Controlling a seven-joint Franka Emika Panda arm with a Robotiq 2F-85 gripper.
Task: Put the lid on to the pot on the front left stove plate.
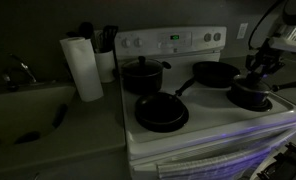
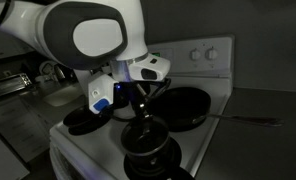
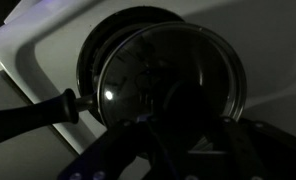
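Gripper: the gripper entered from the bottom edge of the wrist view, its dark fingers on either side of the lid's middle. The knob was lost in shadow, so I could not tell whether the jaws were clamped on it.
Lid: the lid, glassy with a bright rim, lay straight under the gripper and filled most of the wrist view. Its rim sat a little off from a dark round edge beneath it at the upper left.
Pot: the pot stood at a front corner of the cooker top, below the gripper. Whether the lid rested on it or hung just above could not be told.
Stove plate: partly hidden beneath the pot.
Handle: a dark handle reached to the left edge of the wrist view.
Arm: the white arm filled the top of an exterior view.
Cooker: the white cooker also bore a wide pan in front, a taller pot behind it, and another pan at the back.
Counter: a paper roll stood beside the cooker.
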